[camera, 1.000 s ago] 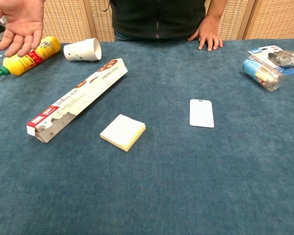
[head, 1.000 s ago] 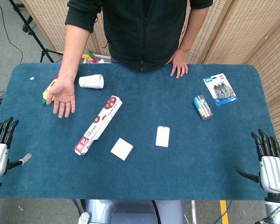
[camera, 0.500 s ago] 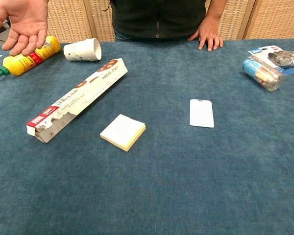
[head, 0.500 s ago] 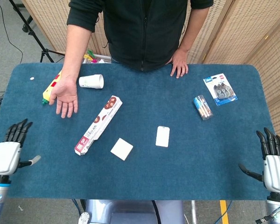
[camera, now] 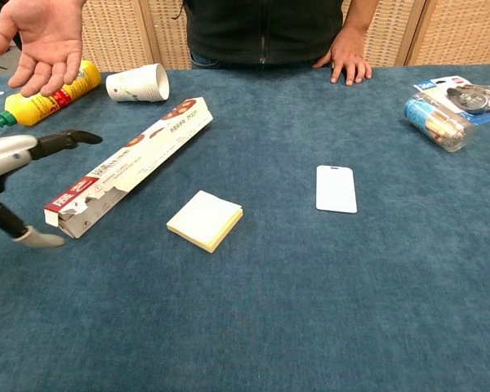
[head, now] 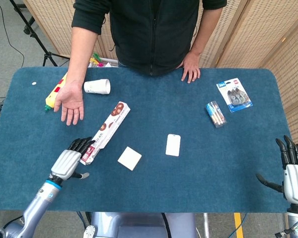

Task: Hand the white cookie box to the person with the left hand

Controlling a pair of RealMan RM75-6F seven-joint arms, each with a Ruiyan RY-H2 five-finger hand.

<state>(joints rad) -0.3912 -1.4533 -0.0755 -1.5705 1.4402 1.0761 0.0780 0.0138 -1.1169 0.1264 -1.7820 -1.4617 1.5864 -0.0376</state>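
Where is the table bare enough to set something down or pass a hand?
Bare: between the card and right hand, and along the near edge. Crowded: far left, around the left hand, cookie box, sticky notes, cup, bottle.

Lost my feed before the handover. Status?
Left hand open, at the box's near end, no grip yet. Right hand open, idle at the table edge. Cookie box flat on table. Person's palm waiting beyond it; path clear.
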